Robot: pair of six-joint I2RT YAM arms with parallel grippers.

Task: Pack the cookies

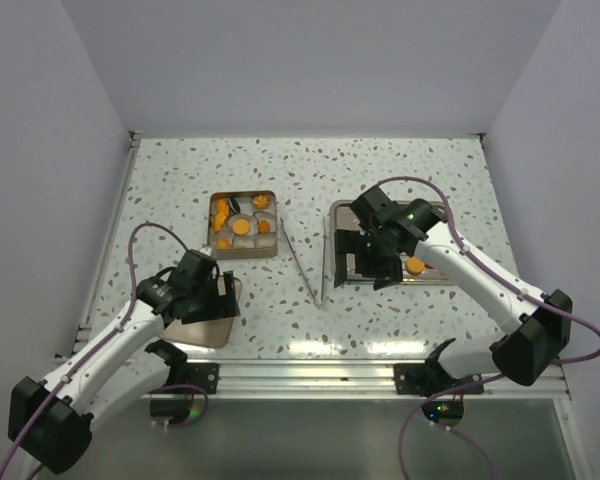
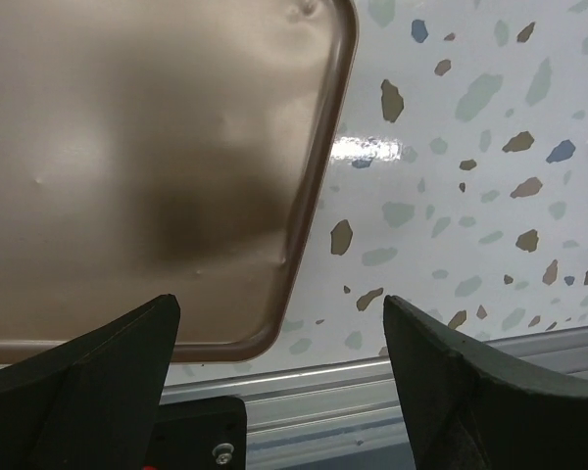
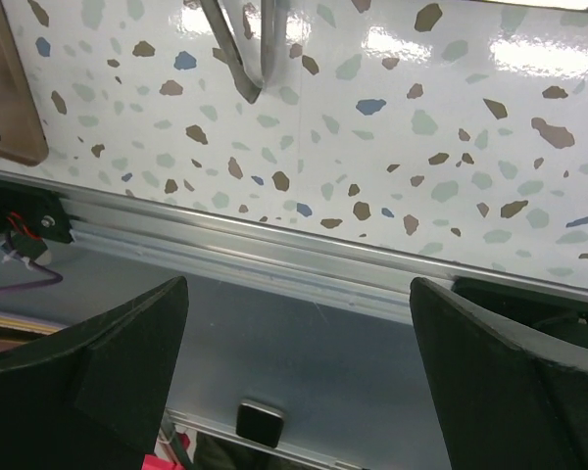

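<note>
Left gripper (image 2: 279, 313): jaws wide, nothing between them, hung low beside a corner of the brown lid (image 2: 147, 147). The lid lay flat on the table (image 2: 470, 196), probably parked there to leave the tin open for loading. Right gripper (image 3: 299, 294): also wide and empty, over the metal tray (image 1: 336, 212), where one orange cookie (image 1: 415, 265) sat. Most cookies (image 1: 242, 225) were in the open tin (image 1: 245, 254). Tongs (image 1: 302, 262) lay between tin and tray, reachable by either arm. My read: packing nearly done.
</note>
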